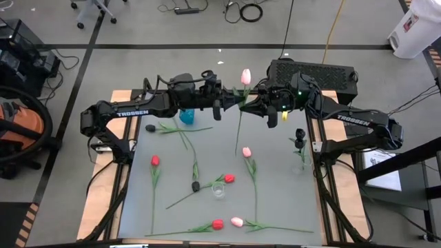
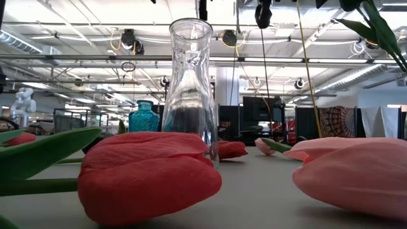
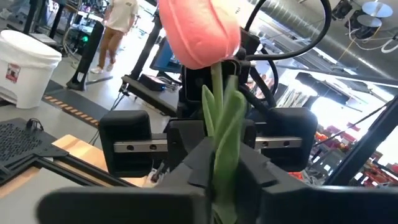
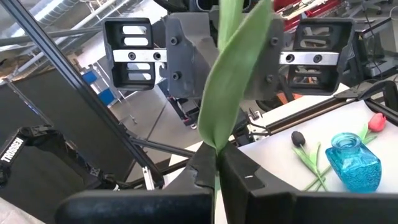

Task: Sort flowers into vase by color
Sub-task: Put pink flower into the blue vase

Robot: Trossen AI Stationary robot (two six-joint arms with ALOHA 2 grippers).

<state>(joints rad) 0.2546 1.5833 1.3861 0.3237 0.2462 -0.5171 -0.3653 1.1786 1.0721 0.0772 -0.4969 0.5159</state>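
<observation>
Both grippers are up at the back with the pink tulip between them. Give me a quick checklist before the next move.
1. Right gripper shut on the pink tulip: ok.
2. Left gripper closed on the same stem: looks so in the left wrist view; ok, but confirm before the right lets go.
3. Tulip clear of the table: ok, held above it.
4. Blue vase upright: ok.
5. Clear vase upright: ok.
6. Which vase takes pink: cannot tell.

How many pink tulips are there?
3. One pink tulip is held up between both grippers at the table's far edge, one lies mid-table, one near the front edge. Others may be hidden.
</observation>
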